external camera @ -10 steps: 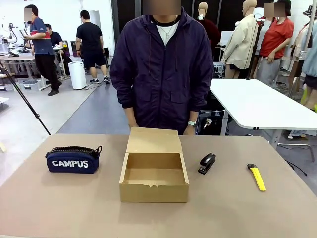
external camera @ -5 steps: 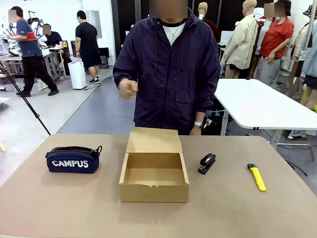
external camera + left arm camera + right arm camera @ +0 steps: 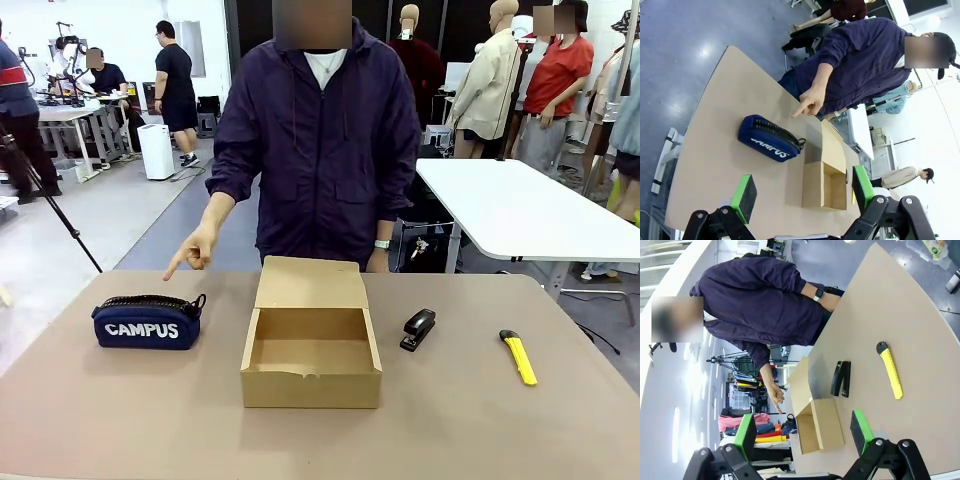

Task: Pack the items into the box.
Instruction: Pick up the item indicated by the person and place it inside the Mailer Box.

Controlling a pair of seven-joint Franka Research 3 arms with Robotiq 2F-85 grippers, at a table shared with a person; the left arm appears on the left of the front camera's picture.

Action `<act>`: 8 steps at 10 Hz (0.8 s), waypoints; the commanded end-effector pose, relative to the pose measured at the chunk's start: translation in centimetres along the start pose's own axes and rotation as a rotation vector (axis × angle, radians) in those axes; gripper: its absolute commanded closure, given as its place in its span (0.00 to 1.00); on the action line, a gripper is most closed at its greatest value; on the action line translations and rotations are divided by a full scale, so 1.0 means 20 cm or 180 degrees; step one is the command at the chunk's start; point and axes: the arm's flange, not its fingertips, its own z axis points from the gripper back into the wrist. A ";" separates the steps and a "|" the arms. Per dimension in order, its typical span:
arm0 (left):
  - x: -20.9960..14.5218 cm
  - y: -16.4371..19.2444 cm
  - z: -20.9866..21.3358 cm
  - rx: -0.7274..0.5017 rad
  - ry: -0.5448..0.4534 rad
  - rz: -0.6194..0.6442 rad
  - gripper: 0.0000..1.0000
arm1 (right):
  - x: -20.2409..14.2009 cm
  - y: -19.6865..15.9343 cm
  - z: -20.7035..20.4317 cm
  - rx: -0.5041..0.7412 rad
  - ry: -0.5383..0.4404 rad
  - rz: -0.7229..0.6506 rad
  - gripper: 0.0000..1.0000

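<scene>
My left gripper hangs high above the table, fingers spread wide with nothing between them, looking down from the box's near-left side. The navy CAMPUS pouch lies well to the left of the box, zip uppermost, lettering facing me. The person's hand points down at it from the box's far left, fingertip just above the pouch's far edge and, as far as I can tell, not touching it. I read that as my cue: pouch first, with the left arm.

I'd wait until that hand is clear, then descend over the middle of the pouch. The jaws should go across its narrow width, not along its length, so the soft fabric sags evenly at both ends. I'd close gently, since it will squash. Then I'd lift it high enough to clear the box's left wall and lay it flat along the box's long side, tight to one wall. It looks nearly as long as the box, and the other items need room.

The box is open and empty, with its flap lid folded back at the far side, so I'd come in from the near side. Just right of the box sits the black stapler. Farther right of the box lies the yellow utility knife. My right gripper is likewise released and empty, hovering above that side, and I'd leave it parked until the pouch is in
</scene>
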 end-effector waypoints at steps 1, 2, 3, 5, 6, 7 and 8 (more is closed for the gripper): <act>0.01 0.01 0.01 -0.0064 -0.0008 -0.0032 0.00 | 0.01 0.00 0.00 0.0027 0.0007 0.0034 0.00; 0.01 0.01 0.01 -0.0064 -0.0008 -0.0032 0.00 | 0.01 0.00 0.00 0.0027 0.0007 0.0034 0.00; 0.00 0.00 0.00 -0.0001 -0.0001 0.0003 0.00 | 0.01 0.00 0.00 0.0027 0.0007 0.0034 0.00; 0.27 -0.15 -0.25 0.0164 0.0614 -0.0587 0.00 | 0.01 0.00 0.00 0.0027 0.0007 0.0034 0.00; 0.35 -0.27 -0.49 0.0384 0.1125 -0.0874 0.00 | 0.01 0.00 0.00 0.0027 0.0007 0.0034 0.00; 0.38 -0.35 -0.72 0.0708 0.1473 -0.1143 0.00 | 0.01 0.00 0.00 0.0027 0.0007 0.0034 0.00; 0.35 -0.38 -0.96 0.1068 0.1812 -0.1312 0.00 | 0.01 0.00 0.00 0.0027 0.0007 0.0034 0.00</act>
